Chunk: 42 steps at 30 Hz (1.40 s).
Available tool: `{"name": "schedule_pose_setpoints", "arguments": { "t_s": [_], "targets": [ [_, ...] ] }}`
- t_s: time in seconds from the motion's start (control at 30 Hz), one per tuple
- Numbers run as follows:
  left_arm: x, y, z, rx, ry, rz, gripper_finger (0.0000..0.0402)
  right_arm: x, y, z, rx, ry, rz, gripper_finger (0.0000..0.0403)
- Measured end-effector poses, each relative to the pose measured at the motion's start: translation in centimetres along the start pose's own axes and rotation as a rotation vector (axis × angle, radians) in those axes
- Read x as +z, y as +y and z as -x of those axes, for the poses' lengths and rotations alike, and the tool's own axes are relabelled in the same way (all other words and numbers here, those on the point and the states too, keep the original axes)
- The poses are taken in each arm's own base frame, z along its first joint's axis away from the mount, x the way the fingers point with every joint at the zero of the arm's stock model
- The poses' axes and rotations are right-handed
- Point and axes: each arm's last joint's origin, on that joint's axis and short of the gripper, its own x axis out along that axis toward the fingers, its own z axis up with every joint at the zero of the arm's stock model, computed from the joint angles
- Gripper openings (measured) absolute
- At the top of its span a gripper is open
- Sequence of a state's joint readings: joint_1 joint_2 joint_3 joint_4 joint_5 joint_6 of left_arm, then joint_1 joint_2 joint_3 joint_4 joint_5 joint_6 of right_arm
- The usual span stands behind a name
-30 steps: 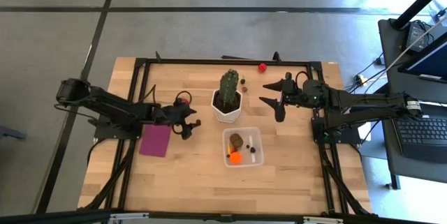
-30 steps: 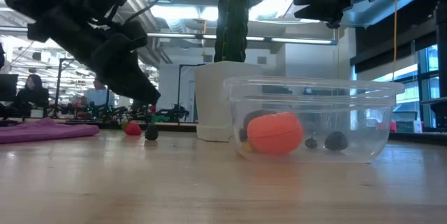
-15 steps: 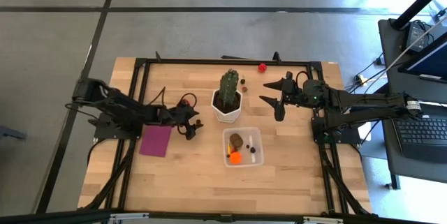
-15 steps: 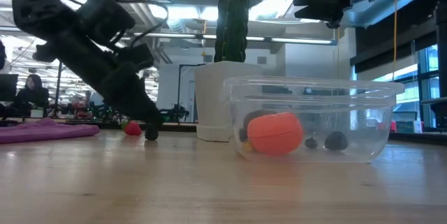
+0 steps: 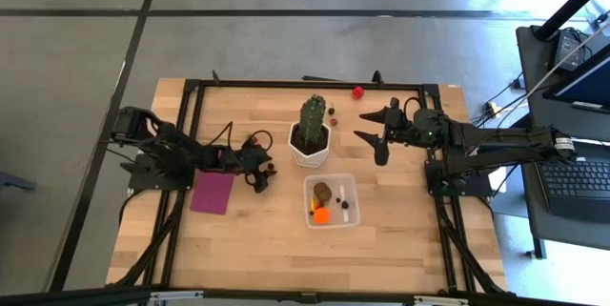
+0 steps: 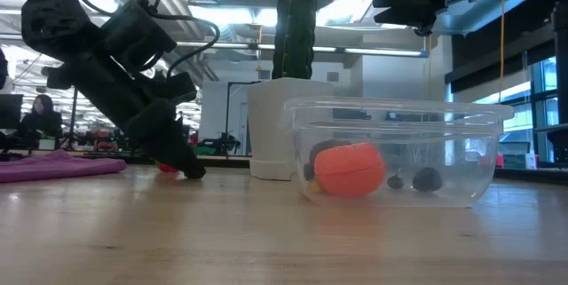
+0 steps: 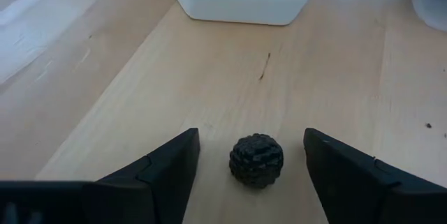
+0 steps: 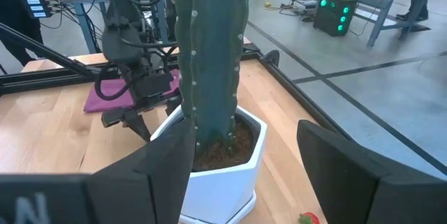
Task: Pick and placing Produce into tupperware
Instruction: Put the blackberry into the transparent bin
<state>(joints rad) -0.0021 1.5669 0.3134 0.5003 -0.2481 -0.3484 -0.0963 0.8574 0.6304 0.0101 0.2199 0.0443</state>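
Note:
My left gripper (image 5: 262, 174) (image 7: 251, 139) is open and low over the table, left of the white cactus pot (image 5: 310, 150). A dark bumpy ball of produce (image 7: 256, 160) lies on the wood between its two fingers, apart from both. A red piece (image 6: 166, 168) lies just behind the gripper in the low view. The clear tupperware (image 5: 331, 201) (image 6: 399, 152) stands in front of the pot and holds an orange piece (image 6: 349, 170), a brown piece (image 5: 323, 191) and small dark ones. My right gripper (image 5: 376, 134) (image 8: 246, 128) is open and empty, held in the air right of the cactus (image 5: 313, 115).
A flat magenta rectangle (image 5: 212, 192) lies under my left arm. A red piece (image 5: 357, 91) and small dark pieces (image 5: 333, 111) lie behind the pot near the far edge. Bare wood stretches in front of the tupperware and to its right.
My left gripper has gone down to the table and a little toward the table's right edge, staying open, and its fingers now stand on either side of the dark ball. My right arm has kept still.

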Motion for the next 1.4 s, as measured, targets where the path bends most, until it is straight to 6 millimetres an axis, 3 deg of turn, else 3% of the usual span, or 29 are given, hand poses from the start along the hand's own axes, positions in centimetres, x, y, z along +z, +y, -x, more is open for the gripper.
{"name": "schedule_pose_setpoints", "arguments": {
  "t_s": [0.47,0.83,1.17,1.27,1.4],
  "targets": [
    [-0.4,0.2,0.0,0.022,0.04,-0.03,0.0185,0.0,0.0,0.0,0.0,0.0,0.0,0.0253],
    [-0.4,0.2,0.0,0.013,0.034,-0.022,0.0087,0.0,0.0,0.0,0.0,0.0,0.0,0.0253],
    [0.4,-0.1,1.0,-0.099,0.031,0.061,0.0094,0.0,0.0,0.0,0.0,0.0,0.001,0.0253],
    [1.3,-0.6,1.8,-0.195,0.011,0.131,0.0093,0.0,0.0,0.0,0.0,0.0,0.005,0.0253],
    [4.7,-1.9,3.5,-0.305,-0.15,0.117,0.0083,0.0,0.0,0.0,0.0,0.0,0.027,0.0253]
  ]
}}
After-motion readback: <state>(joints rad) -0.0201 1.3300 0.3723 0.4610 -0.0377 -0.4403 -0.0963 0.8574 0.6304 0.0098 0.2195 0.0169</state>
